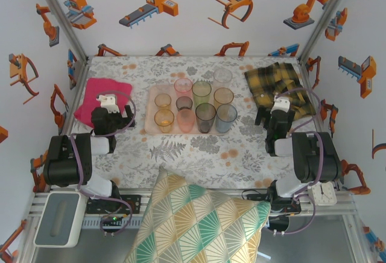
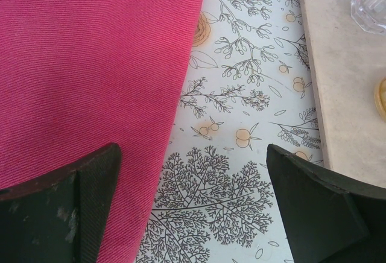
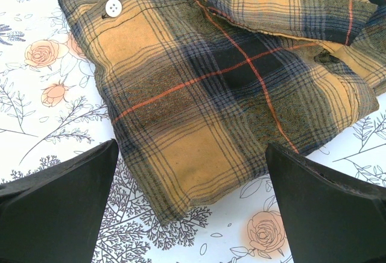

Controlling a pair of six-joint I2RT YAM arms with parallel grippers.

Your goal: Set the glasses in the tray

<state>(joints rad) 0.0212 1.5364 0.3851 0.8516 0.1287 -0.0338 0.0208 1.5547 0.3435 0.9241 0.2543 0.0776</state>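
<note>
Approx. ten: counted that many glasses [image 1: 205, 116] upright in the top view, grouped in rows on the tray [image 1: 152, 110] mid-table. Noted tints: pink, orange, amber, green, smoky grey, blue, clear. Couldn't tell whether the clear one at the back stood on the tray's far edge or just beyond it. Found L gripper [image 2: 193, 166] w/ jaws wide apart, holding nothing, hovering over the floral tablecloth [image 2: 241, 94] btwn the magenta cloth [image 2: 78, 64] on its left & the tray's edge on its right. Caught, in the L wrist view, the base of a clear glass at the tray's upper corner & a sliver of an orange one at the right border. Found R gripper [image 3: 192, 172] likewise spread wide, empty, poised over the near corner of the plaid shirt [image 3: 211, 94], yellow-black; saw two white buttons [image 3: 113, 7] near its top. Placed, from the top view, the magenta cloth left of the tray & the plaid shirt right of it, both apart from it. Spotted a patterned cushion [image 1: 199, 221] at the near edge btwn the arm bases, a small white clock [image 1: 322, 192] by the R base & a grey-white box [image 1: 57, 218] by the L base.
</note>
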